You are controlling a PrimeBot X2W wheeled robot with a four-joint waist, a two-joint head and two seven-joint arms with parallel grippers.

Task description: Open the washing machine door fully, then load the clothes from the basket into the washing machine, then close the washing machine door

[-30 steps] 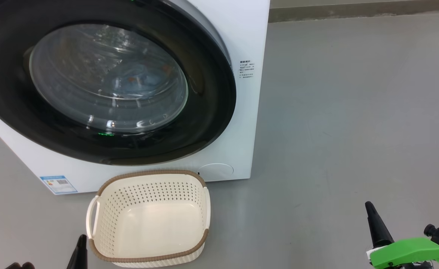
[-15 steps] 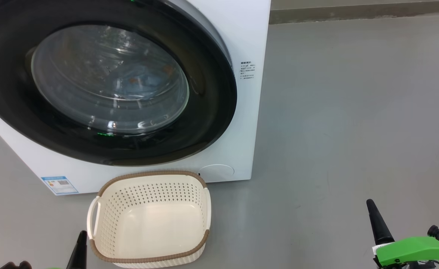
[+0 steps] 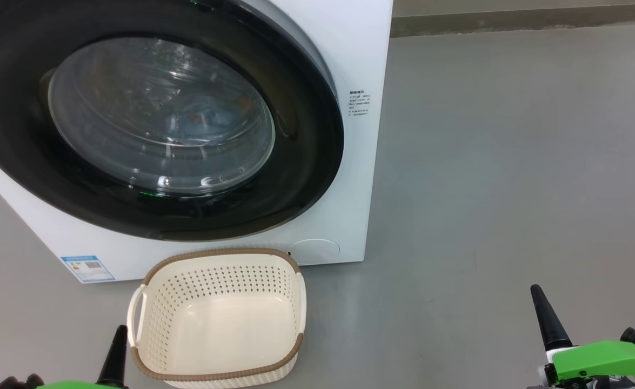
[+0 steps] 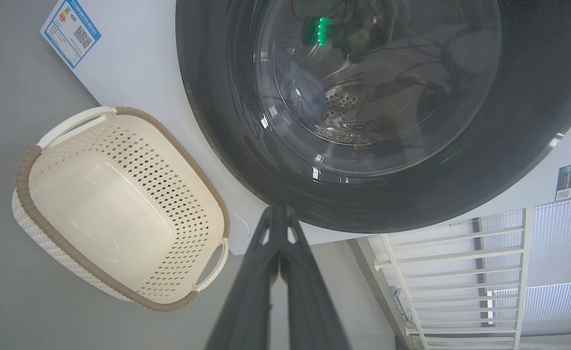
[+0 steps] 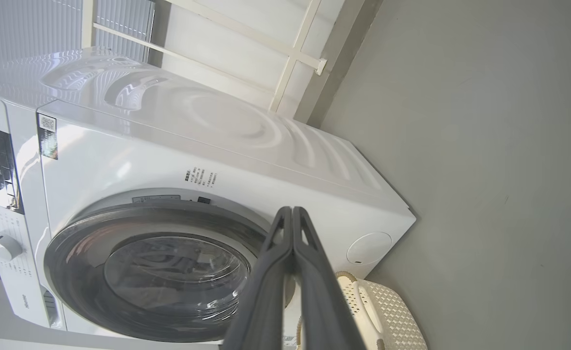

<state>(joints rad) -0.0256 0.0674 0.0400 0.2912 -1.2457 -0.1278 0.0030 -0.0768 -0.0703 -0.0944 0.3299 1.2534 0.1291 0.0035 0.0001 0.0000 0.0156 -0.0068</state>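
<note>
Door shut on washer; clothes behind glass, basket holds nothing. Left hand, right hand pinched together, gripping nothing. Likely finish: confirm latch flush, retreat clear of basket.

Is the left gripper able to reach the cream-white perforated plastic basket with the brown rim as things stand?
Probably yes. The shut left gripper is close beside the left end of the basket, and nothing stands between them; its height above the grey floor I cannot tell.
</note>
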